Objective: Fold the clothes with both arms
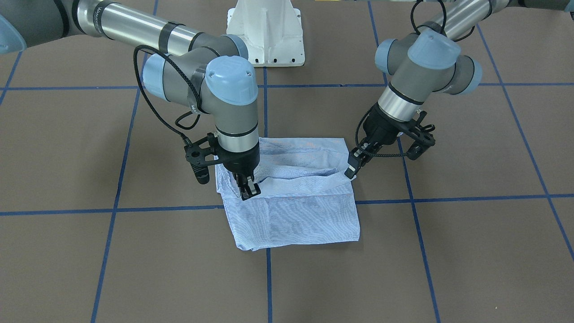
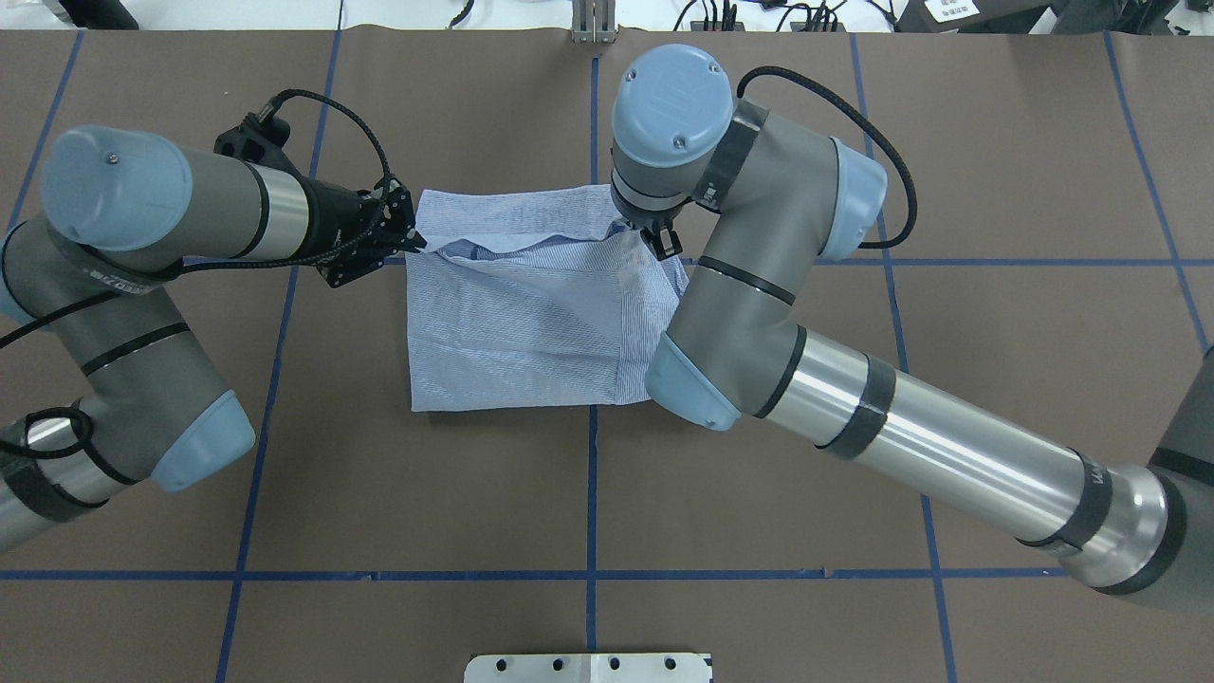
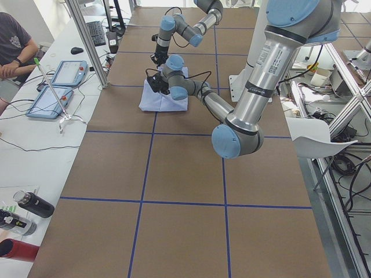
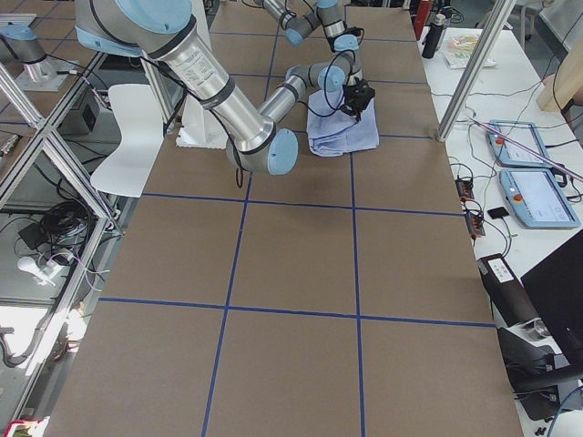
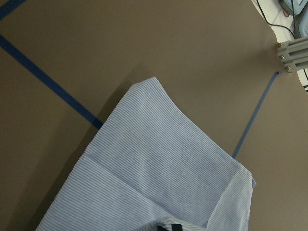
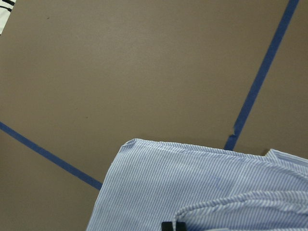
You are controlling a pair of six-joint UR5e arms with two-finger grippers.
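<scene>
Fold in progress: shirt (image 1: 291, 215), already compact rectangle, lies just before pedestal (image 1: 265, 31). Lifted edge clenched by right gripper (image 1: 250, 189); left gripper (image 1: 352, 170) likely pinching opposite end, tips partly hidden. Next: carry edge across together, lay flat, release.

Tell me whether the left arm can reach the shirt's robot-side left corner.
Probably yes: the left gripper is at that edge of the shirt, nothing lies between, though its jaws seem shut on fabric.
</scene>
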